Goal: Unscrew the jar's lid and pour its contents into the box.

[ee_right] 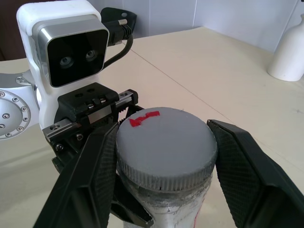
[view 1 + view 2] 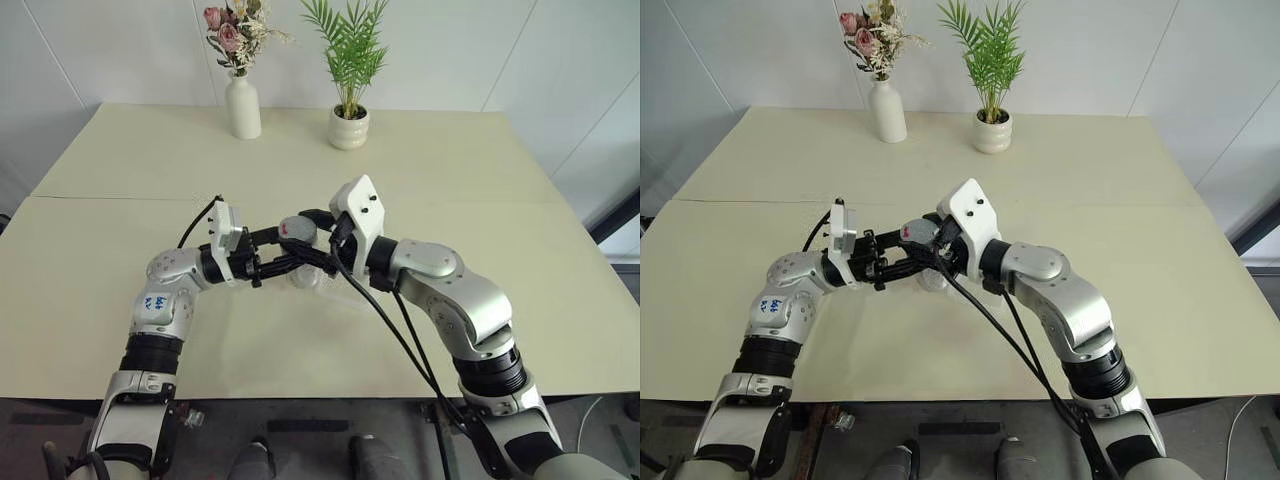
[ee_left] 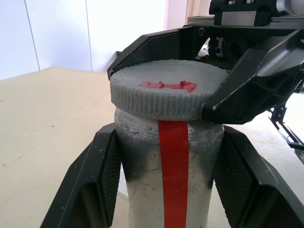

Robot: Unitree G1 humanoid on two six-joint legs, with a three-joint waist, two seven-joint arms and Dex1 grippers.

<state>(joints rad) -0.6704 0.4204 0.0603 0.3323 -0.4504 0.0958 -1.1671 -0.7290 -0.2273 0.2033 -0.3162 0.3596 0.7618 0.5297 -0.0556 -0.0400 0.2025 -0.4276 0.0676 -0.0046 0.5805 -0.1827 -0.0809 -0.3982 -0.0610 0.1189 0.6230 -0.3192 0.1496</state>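
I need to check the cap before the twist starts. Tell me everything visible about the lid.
The lid is a round grey screw cap with a ribbed rim and a small red mark on its flat top. It looks like matte plastic. It sits level on the jar, still in place, held above the table. The right end effector is closing on its rim, one black finger on each side.

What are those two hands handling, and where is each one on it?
The left hand grips the jar by its body; the right hand is closing on its lid at the ribbed rim.
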